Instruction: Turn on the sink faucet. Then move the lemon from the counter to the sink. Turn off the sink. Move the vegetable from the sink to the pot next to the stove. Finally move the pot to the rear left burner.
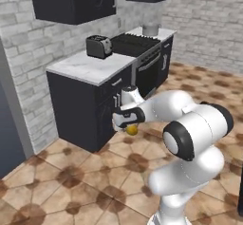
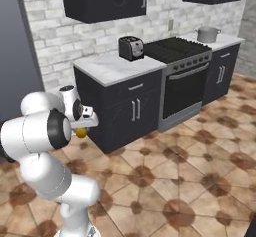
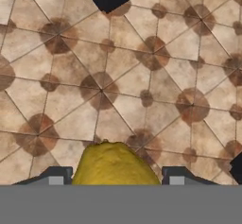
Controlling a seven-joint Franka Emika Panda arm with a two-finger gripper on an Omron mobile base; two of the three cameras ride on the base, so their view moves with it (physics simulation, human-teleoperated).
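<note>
A: Where's the lemon [image 3: 113, 164]?

B: Clamped between the jaws of the gripper [image 1: 129, 127], carried in the air over the tiled floor [image 3: 142, 76] — well short of the pot [image 2: 208, 34] on the counter [image 2: 225, 41] past the stove [image 2: 177, 48].

A: How will it handle?

B: Likely light, firm, rounded and a bit slippery; grip across its middle.

A: Views?

B: The hand view shows the fingers flanking it; the base views show pot and stove.

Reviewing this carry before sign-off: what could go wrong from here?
1. The lemon sits between the fingers of the gripper over bare tile floor; a slip would likely send it rolling off.
2. The pot stands on the far counter past the stove, so a long drive remains for the grip to hold.
</note>
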